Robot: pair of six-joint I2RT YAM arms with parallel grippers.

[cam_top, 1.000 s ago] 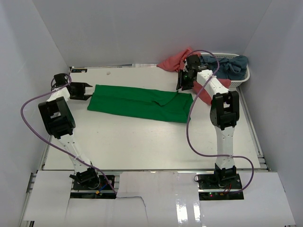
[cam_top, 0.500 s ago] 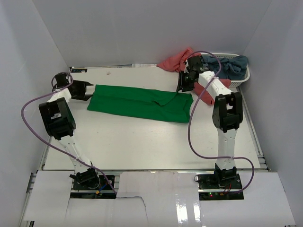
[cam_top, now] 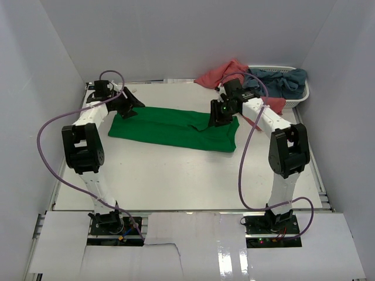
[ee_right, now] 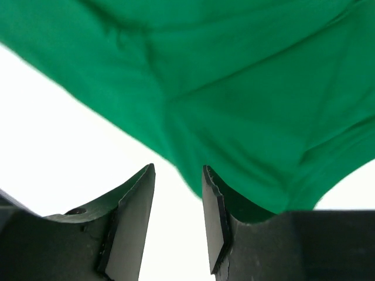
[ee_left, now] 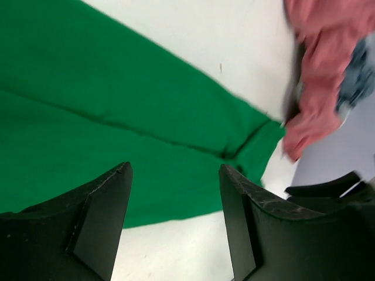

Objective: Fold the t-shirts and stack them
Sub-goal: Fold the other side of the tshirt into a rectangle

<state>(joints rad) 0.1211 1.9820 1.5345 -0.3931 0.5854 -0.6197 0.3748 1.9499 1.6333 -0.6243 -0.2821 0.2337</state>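
The green t-shirt (cam_top: 173, 127) lies flat in a long band mid-desk (cam_top: 176, 175), with the pink t-shirt (cam_top: 215, 75) and blue t-shirt (cam_top: 285, 79) heaped far right by the basket (cam_top: 304, 95). Both jaws hover spread and empty over its far corners, the right jaws narrower, and should pinch evenly, catching every layer. A second ago both arms stood off the shirt's ends, and the left jaws were narrower.
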